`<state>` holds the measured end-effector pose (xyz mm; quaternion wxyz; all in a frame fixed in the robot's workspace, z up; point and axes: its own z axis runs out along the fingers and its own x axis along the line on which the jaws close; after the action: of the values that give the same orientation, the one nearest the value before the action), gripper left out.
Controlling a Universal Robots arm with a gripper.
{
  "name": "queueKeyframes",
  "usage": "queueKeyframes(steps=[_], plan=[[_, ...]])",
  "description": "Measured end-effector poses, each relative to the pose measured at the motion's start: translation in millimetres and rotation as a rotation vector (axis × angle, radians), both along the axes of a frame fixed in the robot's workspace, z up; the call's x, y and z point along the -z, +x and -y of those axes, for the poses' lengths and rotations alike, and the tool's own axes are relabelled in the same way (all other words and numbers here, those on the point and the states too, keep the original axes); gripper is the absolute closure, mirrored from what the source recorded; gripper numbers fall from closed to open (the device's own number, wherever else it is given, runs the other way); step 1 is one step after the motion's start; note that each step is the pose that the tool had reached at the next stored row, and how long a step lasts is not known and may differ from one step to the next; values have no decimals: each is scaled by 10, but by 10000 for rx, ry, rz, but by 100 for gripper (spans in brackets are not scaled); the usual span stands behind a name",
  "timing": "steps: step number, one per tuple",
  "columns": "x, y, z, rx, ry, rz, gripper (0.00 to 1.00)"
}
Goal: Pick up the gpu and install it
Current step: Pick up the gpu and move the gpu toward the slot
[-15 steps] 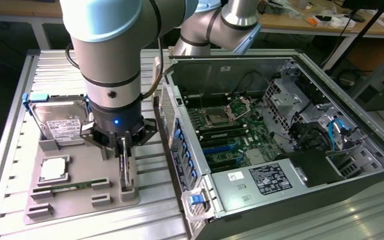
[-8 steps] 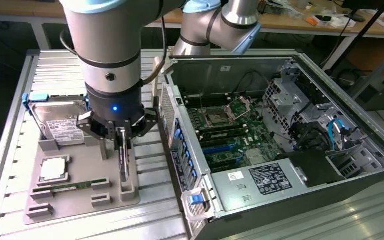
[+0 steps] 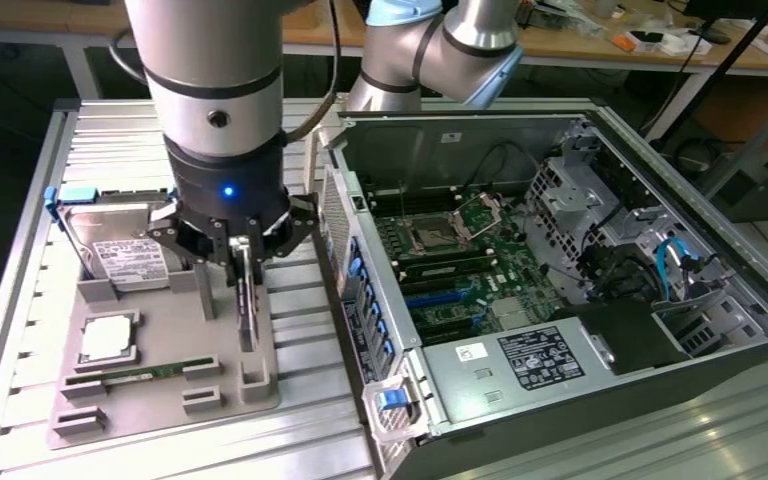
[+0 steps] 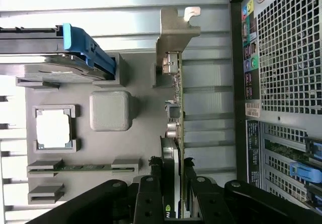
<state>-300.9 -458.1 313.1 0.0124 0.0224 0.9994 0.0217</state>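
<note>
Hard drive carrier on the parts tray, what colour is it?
The hard drive carrier is bright blue, clearest in the wrist view.

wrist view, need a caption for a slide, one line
Gripper closed on the gpu, which is held on edge above the grey holder tray beside the computer case.

I see the gpu (image 4: 178,108) with its green board edge, a plain grey fixture tray (image 4: 141,133), a silver hard drive (image 3: 91,225) with a white label (image 3: 128,262) and blue rail (image 4: 85,50), and the case (image 4: 287,48) with its dark-holed perforated grille.
</note>
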Motion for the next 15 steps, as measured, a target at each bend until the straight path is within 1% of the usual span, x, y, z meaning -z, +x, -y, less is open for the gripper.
queueKeyframes(steps=[5,12,13,15], plan=[[-183,0,0,-3,0,-1,73],[-406,0,0,-4,-1,-2,73],[-455,0,0,-5,-1,-2,73],[-519,0,0,-4,-1,-3,73]])
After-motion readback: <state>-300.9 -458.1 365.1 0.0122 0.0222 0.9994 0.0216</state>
